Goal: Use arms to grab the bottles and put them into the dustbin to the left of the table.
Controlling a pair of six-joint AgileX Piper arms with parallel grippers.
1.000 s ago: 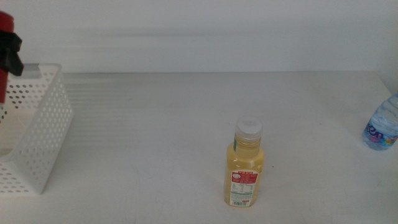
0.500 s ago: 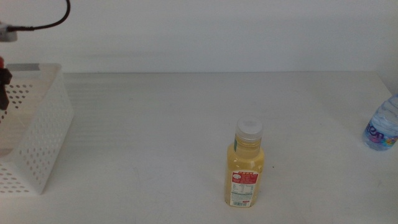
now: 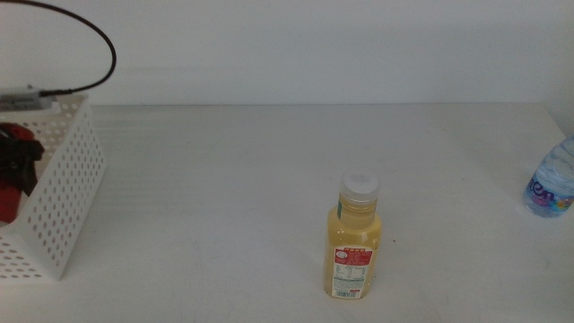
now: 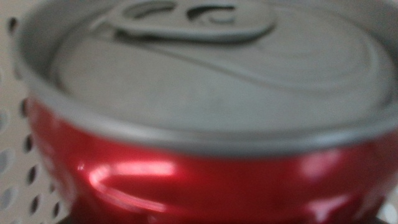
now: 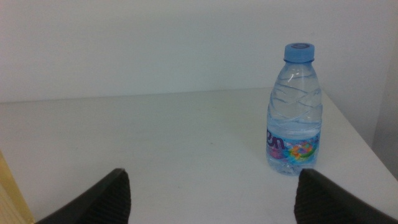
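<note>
My left gripper (image 3: pixel 18 160) is clamped on the red can (image 4: pixel 205 168), down inside the dustbin (image 3: pixel 67 193) — directly over the drop. Right gripper (image 5: pixel 208 196) waits wide open and empty — water bottle (image 5: pixel 294 115) closest to it.

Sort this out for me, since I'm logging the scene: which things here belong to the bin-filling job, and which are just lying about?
Part of the job:
red can, held by the left gripper inside the dustbin
yellow juice bottle, standing mid-table
water bottle, ahead of the open right gripper
table

Lying about:
nothing visible
</note>
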